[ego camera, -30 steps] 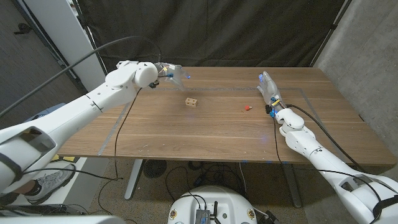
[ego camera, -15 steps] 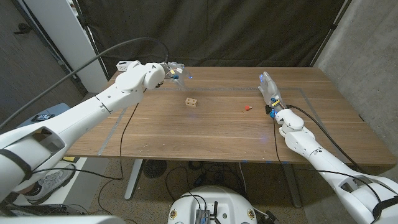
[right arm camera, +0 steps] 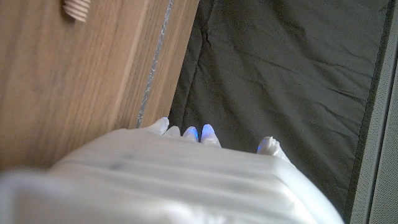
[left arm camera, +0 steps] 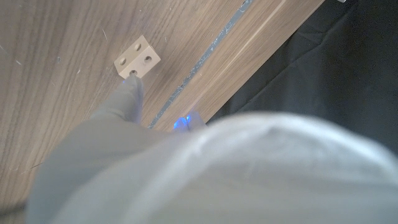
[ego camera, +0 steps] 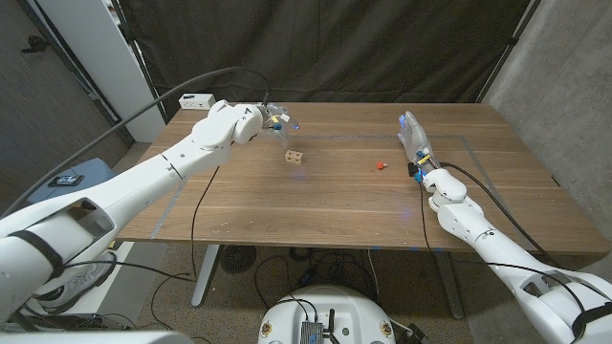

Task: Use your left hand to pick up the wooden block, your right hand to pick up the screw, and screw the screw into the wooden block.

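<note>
A small wooden block (ego camera: 295,156) with holes in its faces lies on the table (ego camera: 316,205) a little left of the middle. In the left wrist view the block (left arm camera: 137,57) sits just past one outstretched finger (left arm camera: 127,99). My left hand (ego camera: 272,118) hovers behind and to the left of the block, fingers apart, holding nothing. The red-headed screw (ego camera: 381,165) lies on the table to the right of the block. My right hand (ego camera: 413,139) hovers edge-down just right of the screw, fingers stretched out and holding nothing; its fingertips (right arm camera: 186,132) point past the table's far edge.
A white box (ego camera: 195,99) sits at the table's back left corner. Thin tape lines (ego camera: 330,139) run across the tabletop. A black curtain (ego camera: 325,48) hangs behind the table. A dark cable (ego camera: 196,196) droops from my left arm over the left part of the table.
My left arm has swung rightward and forward, bringing its hand closer to the block. The right arm, the block and the screw have not moved.
</note>
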You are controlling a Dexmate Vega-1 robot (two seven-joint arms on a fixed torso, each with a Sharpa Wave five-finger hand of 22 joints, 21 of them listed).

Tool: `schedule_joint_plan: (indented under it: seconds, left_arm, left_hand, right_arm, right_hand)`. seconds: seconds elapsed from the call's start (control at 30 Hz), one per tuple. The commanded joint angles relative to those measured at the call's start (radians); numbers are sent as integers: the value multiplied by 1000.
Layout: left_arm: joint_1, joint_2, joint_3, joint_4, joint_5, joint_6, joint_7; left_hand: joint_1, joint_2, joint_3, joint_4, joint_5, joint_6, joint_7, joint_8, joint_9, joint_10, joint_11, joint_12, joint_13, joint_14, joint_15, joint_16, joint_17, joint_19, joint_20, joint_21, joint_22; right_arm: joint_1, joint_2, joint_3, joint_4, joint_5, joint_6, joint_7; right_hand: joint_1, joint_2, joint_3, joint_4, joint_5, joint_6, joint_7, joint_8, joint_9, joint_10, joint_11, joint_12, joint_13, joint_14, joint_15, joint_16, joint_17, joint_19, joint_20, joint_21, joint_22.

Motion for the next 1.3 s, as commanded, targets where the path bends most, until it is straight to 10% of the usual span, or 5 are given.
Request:
schedule_joint_plan:
  seconds: [0.03,1.3]
  left_arm:
    - [20,-25,16,19,53,16,5]
    - [-6,-91,83,173,41,11,67]
  left_hand:
    - [16,-1,-6,0,0,4,-1,-1,1,6,-5,2,2,4,-9,2,4,-120,11,4,4]
    - [47,10,-24,12,-3,19,3,-1,2,48,-8,15,7,60,13,11,4,-111,12,10,4]
  right_arm:
    - [-2,4,-6,-1,-4,-6,-7]
    - [10,9,-11,30,-5,-9,3]
  right_hand:
    - [14,2,5,-2,4,0,-13,4,4,-13,0,4,2,-47,10,-4,3,-7,-2,3,4]
    - [22,0,10,-10,3,1,-14,5,5,-14,-1,5,2,-50,13,-2,2,-9,-5,9,4]
